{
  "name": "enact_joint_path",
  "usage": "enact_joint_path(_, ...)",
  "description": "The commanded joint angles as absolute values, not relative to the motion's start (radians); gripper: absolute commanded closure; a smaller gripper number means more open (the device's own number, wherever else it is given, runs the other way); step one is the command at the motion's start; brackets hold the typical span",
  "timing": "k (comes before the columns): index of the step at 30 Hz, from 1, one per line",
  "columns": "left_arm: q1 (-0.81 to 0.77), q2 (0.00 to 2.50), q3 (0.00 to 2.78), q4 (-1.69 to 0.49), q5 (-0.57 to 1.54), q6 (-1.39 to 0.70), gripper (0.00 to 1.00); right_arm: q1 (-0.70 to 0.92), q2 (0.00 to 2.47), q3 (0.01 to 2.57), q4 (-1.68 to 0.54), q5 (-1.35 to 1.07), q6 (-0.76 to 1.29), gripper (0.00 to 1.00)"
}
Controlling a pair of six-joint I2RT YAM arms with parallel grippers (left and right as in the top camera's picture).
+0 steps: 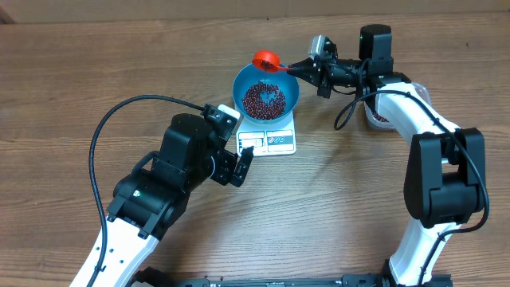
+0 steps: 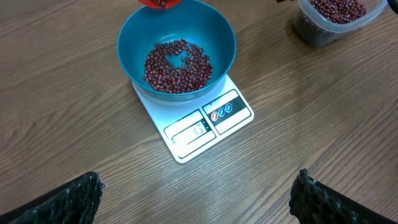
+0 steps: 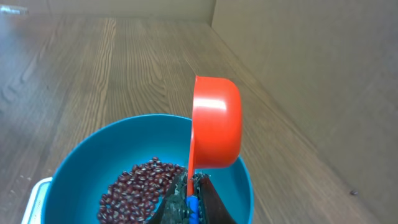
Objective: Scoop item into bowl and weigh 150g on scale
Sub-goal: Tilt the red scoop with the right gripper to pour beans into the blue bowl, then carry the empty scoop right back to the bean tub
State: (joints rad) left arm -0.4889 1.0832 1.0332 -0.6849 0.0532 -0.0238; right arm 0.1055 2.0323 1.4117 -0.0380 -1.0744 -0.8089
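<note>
The blue bowl (image 1: pixel 237 89) stands on the white scale (image 1: pixel 276 142), with a layer of dark red-brown beans (image 1: pixel 264 99) in its bottom. My right gripper (image 1: pixel 307 68) is shut on the handle of a red scoop (image 1: pixel 265 60), whose cup is tipped on its side over the bowl's far rim. In the right wrist view the scoop (image 3: pixel 217 124) hangs above the bowl (image 3: pixel 81 162) and beans (image 3: pixel 137 186). My left gripper (image 1: pixel 241 164) is open just in front of the scale, empty. In the left wrist view the scale (image 2: pixel 205 127) shows a lit display under the bowl (image 2: pixel 134 43).
A clear plastic tub (image 1: pixel 374 118) holding more beans stands right of the scale, partly under the right arm; the left wrist view shows the tub (image 2: pixel 336 15) at its top right. A black cable loops over the table at the left. Bare wood lies in front of the scale.
</note>
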Motion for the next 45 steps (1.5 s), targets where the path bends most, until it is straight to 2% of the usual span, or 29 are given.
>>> enact_joint_path(1,-0.484,1.092,1.031,-0.685,0.068,-0.033,0.00,0.105,2.040,1.414,-0.034,-1.093,-0.905,0.96)
enact_joint_path(6,-0.484,1.092,1.031,-0.684,0.068,-0.033,0.00,0.101,2.040,1.414,-0.035,-1.092,-1.042,0.96)
enact_joint_path(16,-0.484,1.092,1.031,-0.684,0.068,-0.033,0.00,0.099,2.040,1.414,-0.274,-1.173,-1.039,0.96)
enact_joint_path(18,-0.484,1.092,1.031,-0.685,0.068,-0.033,0.01,0.094,2.038,1.414,-0.275,-1.199,-0.957,0.96)
enact_joint_path(21,-0.484,1.092,1.031,-0.685,0.068,-0.033,0.00,0.071,2.035,1.416,-0.198,-1.304,-0.715,0.96)
enact_joint_path(26,-0.484,1.092,1.031,-0.685,0.068,-0.033,0.00,0.042,2.011,1.429,0.047,-1.329,-0.142,0.96)
enact_joint_path(29,-0.484,1.092,1.031,-0.685,0.068,-0.033,0.00,0.029,1.985,1.435,0.090,-1.317,0.037,0.96)
enact_joint_path(35,-0.484,1.092,1.031,-0.685,0.068,-0.033,0.01,0.015,1.912,1.435,-0.010,-1.182,0.130,0.96)
enact_joint_path(37,-0.484,1.092,1.031,-0.685,0.068,-0.033,0.01,0.014,1.845,1.435,-0.131,-1.018,0.096,0.96)
enact_joint_path(45,-0.484,1.092,1.031,-0.685,0.068,-0.033,0.00,-0.014,1.662,1.435,-0.440,-0.630,0.024,0.96)
